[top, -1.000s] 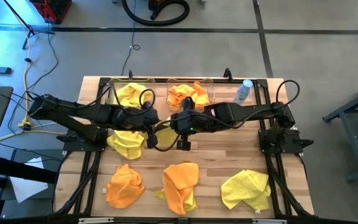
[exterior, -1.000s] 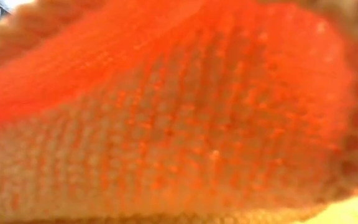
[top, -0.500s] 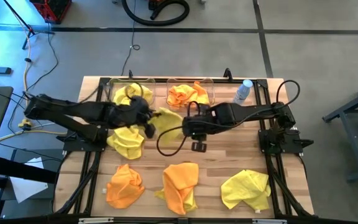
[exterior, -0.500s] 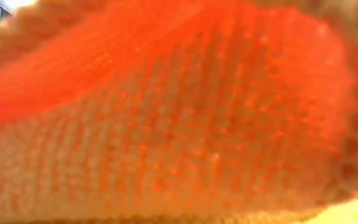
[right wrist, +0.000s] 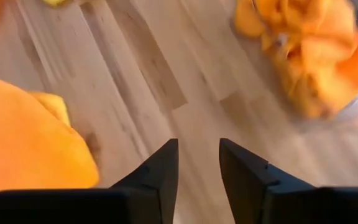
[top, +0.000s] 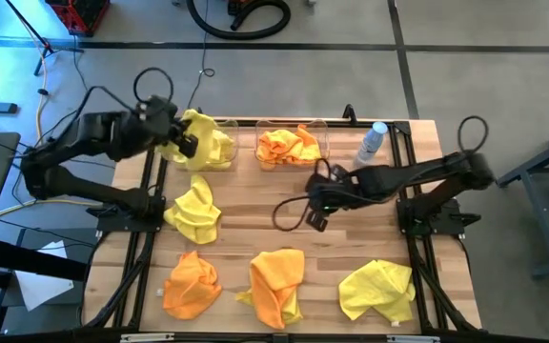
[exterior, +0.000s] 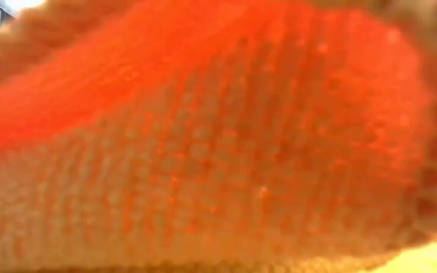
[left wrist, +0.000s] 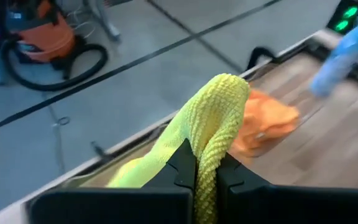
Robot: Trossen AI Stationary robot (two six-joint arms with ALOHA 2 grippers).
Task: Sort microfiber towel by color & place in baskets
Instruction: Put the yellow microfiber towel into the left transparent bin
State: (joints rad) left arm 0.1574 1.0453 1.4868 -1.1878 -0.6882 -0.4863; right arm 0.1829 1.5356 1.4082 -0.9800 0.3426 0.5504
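My left gripper (top: 187,143) is shut on a yellow microfiber towel (top: 208,138) above the left clear basket (top: 221,165) at the table's far edge. The right basket (top: 265,164) holds orange towels (top: 289,145). My right gripper (top: 314,217) hovers open over bare wood near the table's middle, with nothing between its fingers (right wrist: 197,163). Loose towels lie crumpled on the table: a yellow one (top: 193,211) at the left, two orange ones (top: 191,284) (top: 276,281) and another yellow one (top: 377,289) along the near edge. Orange cloth (exterior: 218,144) fills the low view. My left gripper pinches a bunched fold of the yellow towel (left wrist: 207,163) between its two fingers. The fold sticks out past the fingertips as a rounded hump (left wrist: 221,102). The rest of the towel hangs below the gripper, over the left basket, clear of the table.
A small pale bottle with a blue top (top: 373,140) stands at the far right, beside the right basket. In the right wrist view an orange towel (right wrist: 23,146) lies close to the right gripper. Bare wood shows across the table's middle.
My left gripper has risen and swung from the table's middle toward the far left, carrying the yellow towel from beside the right gripper to above the left basket. My right gripper has drawn away from it toward the right and near side, sinking lower.
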